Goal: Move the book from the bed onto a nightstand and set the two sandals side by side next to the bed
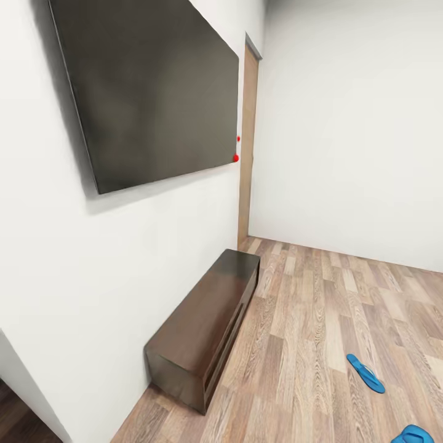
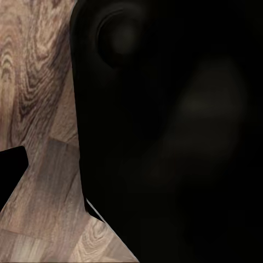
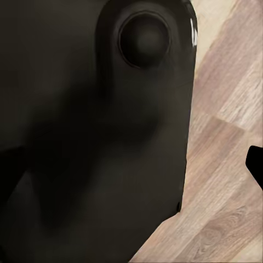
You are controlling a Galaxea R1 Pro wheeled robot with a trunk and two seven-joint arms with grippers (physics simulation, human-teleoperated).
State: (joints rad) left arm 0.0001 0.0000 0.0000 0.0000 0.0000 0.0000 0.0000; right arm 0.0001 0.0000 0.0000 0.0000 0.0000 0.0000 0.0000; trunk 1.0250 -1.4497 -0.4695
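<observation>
Sandals lie on the floor (image 1: 295, 344): one (image 1: 365, 373) whole, another (image 1: 411, 434) at frame edge. Robot should turn right & approach slowly. Gripper states can't be told.

We see white walls (image 1: 344, 123), dark wall panel (image 1: 154, 92) upper left, long low brown cabinet (image 1: 203, 326) beneath, wood-plank floor (image 1: 307, 344) lower right.

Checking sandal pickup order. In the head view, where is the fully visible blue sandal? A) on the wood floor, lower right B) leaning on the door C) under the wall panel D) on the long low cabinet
A: the blue sandal lies flat on the wood floor, well right of the long low cabinet.
</observation>
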